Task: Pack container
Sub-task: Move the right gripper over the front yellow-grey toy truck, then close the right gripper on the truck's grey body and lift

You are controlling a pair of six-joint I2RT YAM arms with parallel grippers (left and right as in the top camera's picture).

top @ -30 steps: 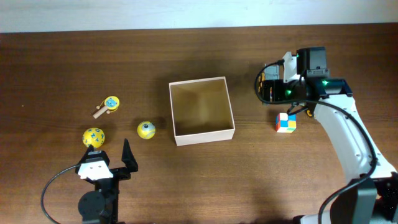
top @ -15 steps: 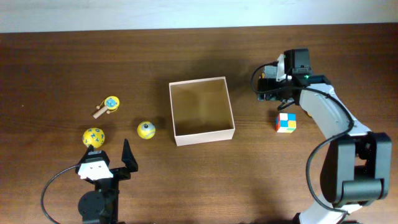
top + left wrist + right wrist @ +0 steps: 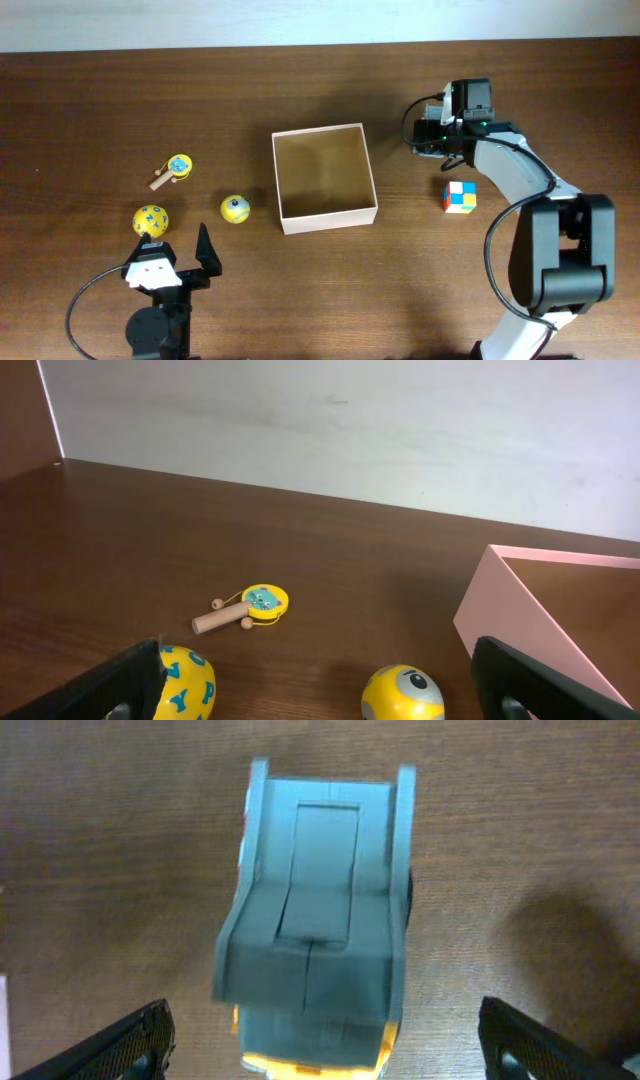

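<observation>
Brown table (image 3: pixel 100 100); container (image 3: pixel 325 178) at centre, apart from right claw (image 3: pixel 428 138)

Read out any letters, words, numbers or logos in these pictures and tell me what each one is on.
"Y": a blue letter on the large yellow ball; its other blue marks are cut off or blurred, unreadable.
No text on the small yellow ball, only an eye-like dot.
No readable text on the paddle toy, only a blue picture.
No text visible on the box, the cube or the grey toy.
</observation>
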